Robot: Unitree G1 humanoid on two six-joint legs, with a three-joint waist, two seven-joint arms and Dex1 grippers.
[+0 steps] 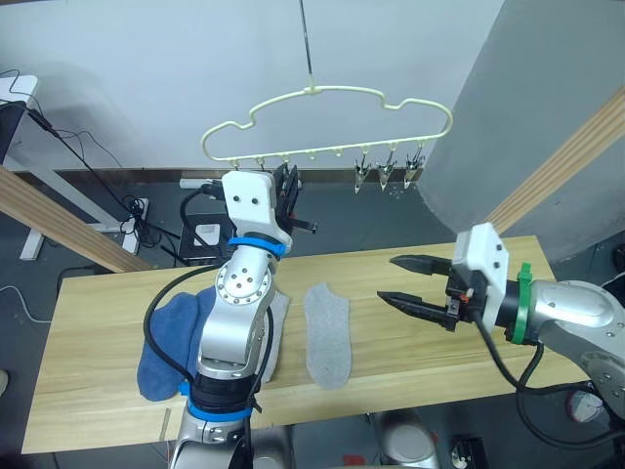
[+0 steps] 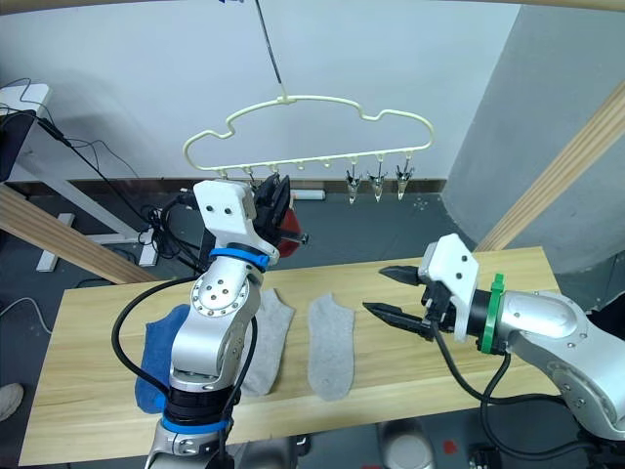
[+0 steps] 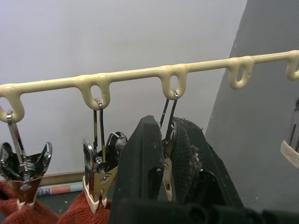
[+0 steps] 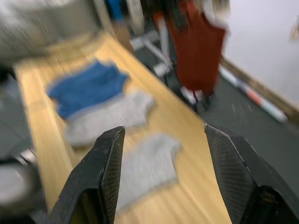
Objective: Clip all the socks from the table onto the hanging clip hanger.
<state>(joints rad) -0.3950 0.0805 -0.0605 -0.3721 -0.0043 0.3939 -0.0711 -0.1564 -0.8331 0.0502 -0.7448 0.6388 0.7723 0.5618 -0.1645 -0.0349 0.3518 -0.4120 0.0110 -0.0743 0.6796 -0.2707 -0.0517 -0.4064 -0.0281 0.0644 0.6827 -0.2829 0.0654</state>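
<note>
Left gripper (image 3: 170, 154) raised at the clip hanger (image 1: 327, 122), fingers pinching a metal clip (image 3: 167, 175); rust-red socks (image 3: 28, 212) hang from neighbouring clips. Right gripper (image 1: 410, 283) hovers over the desk (image 1: 410, 362), fingers spread, holding nothing. Two grey socks (image 1: 327, 334) and blue socks (image 1: 166, 344) lie flat, partly behind the left arm.

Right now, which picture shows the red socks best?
The right wrist view: the rust red socks hang there nearly whole, though blurred. The left wrist view shows just their tops pinched in metal clips. In the right eye view, a red bit peeks out beside the left claw.
</note>
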